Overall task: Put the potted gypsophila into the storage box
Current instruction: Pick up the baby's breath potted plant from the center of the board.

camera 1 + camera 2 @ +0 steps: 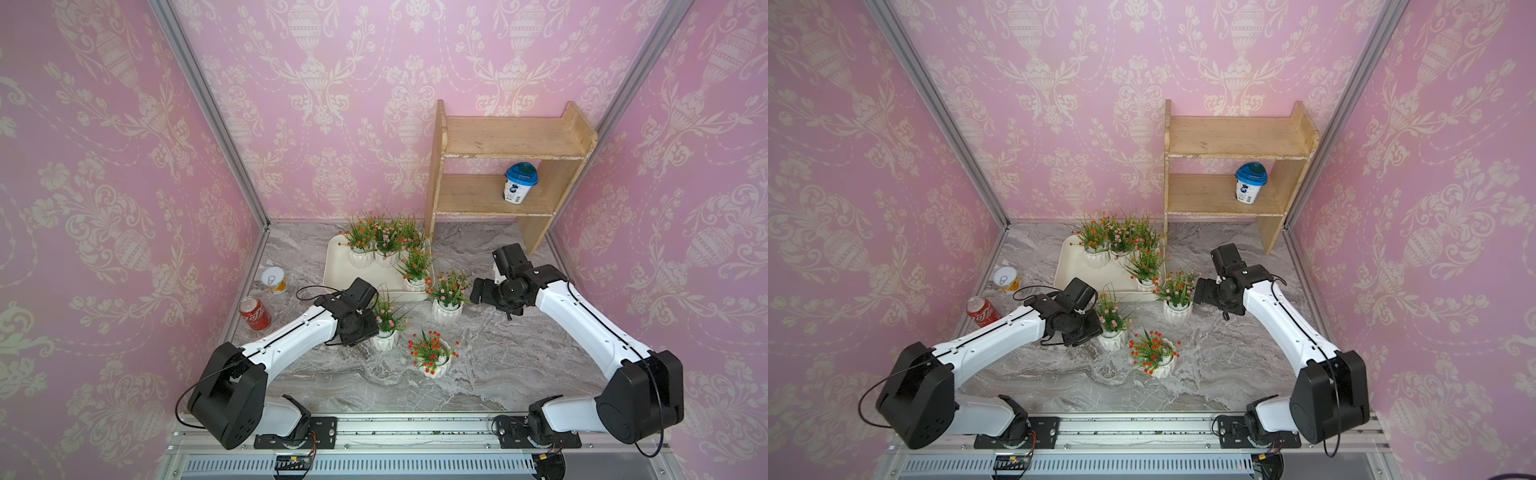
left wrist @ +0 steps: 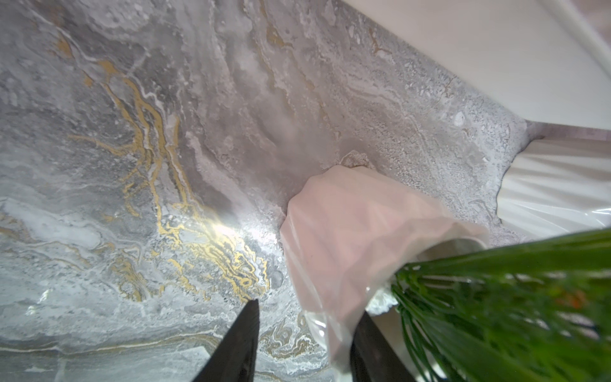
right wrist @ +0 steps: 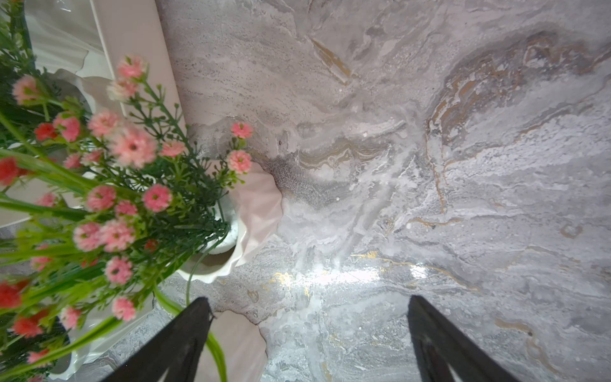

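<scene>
1. Storage box (image 1: 357,279): cream tub at the far centre of the tabletop (image 1: 498,357). It holds four potted gypsophila (image 1: 360,257), three along the far wall and one in the near corner on the shelf side.
2. Pink-blossom pot (image 1: 384,340): on the tabletop, just in front of the box. The left pincer (image 2: 309,307) sits partly open astride its wall, with one finger (image 2: 238,340) clear of it.
3. Second pink pot (image 1: 446,311): on the tabletop beside the box's near corner. The right pincer (image 3: 307,298) is spread wide just beside it, holding nothing.
4. Red-blossom pot (image 1: 435,368): on the tabletop, nearest the arm bases.
5. Wooden shelf (image 1: 498,141): a blue-lidded cup (image 1: 519,187) on the lower tier.
</scene>
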Available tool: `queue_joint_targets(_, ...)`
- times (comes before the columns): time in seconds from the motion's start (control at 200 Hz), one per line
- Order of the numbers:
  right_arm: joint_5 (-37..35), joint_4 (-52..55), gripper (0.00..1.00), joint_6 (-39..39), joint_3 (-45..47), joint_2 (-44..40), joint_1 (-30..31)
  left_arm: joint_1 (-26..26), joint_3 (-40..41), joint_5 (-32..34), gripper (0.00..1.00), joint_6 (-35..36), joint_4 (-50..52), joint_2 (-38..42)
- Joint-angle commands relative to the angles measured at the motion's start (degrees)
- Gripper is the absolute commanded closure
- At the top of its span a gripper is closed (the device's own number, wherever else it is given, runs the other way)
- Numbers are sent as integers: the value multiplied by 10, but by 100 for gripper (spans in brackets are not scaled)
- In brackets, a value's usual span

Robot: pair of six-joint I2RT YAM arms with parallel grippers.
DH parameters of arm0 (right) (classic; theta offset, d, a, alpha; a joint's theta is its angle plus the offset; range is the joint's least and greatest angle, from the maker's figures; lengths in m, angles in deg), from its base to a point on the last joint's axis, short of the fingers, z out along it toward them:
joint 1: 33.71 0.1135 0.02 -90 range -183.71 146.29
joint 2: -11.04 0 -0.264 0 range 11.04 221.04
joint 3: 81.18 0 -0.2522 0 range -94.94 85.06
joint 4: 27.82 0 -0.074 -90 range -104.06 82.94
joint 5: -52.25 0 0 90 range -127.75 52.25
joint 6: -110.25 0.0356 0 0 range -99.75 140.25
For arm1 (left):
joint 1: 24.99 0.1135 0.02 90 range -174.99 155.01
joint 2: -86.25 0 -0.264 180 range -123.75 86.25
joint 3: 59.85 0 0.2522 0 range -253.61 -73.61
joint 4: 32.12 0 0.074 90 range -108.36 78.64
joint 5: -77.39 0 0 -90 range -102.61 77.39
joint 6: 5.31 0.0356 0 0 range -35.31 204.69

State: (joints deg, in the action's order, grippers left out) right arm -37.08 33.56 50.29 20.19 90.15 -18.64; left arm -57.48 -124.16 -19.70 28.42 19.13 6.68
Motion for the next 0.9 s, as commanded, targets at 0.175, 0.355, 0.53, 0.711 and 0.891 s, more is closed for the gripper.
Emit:
queue_joint_targets(0.175, 2, 4, 5, -5, 7, -19, -5, -3, 4, 32, 68, 14, 41, -9)
queue_joint_targets(0.355, 4, 4, 5, -4, 6, -19, -5, -4, 4, 36, 76, 16, 45, -8)
queue_joint_targets(0.53, 4, 5, 5, -3, 4, -19, -6, -4, 4, 37, 82, 20, 48, -6)
queue_joint_targets(0.711, 4, 5, 5, -2, 4, -19, -6, -4, -1, 37, 89, 25, 57, -5)
queue_joint_targets(0.891, 2, 7, 5, -3, 4, -22, -6, -2, -15, 49, 92, 39, 82, 6)
